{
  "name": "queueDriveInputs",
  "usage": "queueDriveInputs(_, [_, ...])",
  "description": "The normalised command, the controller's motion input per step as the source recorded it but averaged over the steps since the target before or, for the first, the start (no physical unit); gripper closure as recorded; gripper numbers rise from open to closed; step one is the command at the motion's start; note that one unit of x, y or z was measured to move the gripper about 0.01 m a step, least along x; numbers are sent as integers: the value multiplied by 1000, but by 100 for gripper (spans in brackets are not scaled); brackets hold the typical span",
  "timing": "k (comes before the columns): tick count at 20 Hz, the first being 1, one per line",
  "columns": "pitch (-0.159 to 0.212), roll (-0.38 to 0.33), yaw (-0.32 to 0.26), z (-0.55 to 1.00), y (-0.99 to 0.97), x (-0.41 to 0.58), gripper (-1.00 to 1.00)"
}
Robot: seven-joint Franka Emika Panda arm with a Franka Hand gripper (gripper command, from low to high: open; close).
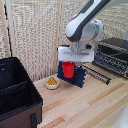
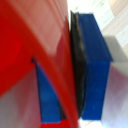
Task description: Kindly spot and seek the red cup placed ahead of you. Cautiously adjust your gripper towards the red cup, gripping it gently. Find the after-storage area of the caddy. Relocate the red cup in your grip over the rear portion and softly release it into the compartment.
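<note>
Holding the red cup [image 1: 68, 69] tight by its rim, gripper [image 1: 70, 63] up above the table [image 1: 90, 105], caddy [image 1: 17, 95] well apart, white bowl [image 1: 52, 83] near

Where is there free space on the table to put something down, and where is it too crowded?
The wooden table is bare toward the exterior view's right front, between the caddy and the toaster oven. It is crowded further back: the white bowl, the dark blue panel and the gripper holding the red cup sit close together.
</note>
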Motion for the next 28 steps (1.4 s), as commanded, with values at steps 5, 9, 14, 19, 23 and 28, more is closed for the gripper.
queueDriveInputs(5, [94, 22, 72, 748, 337, 602, 100])
queueDriveInputs(9, [136, 50, 154, 662, 389, 594, 100])
queueDriveInputs(14, [124, 27, 151, 593, 452, 558, 100])
queueDriveInputs(19, [91, 5, 117, 570, 549, 497, 100])
queueDriveInputs(23, [71, 5, 106, 534, 556, 504, 100])
queueDriveInputs(28, [29, 6, 71, 430, 647, 458, 100])
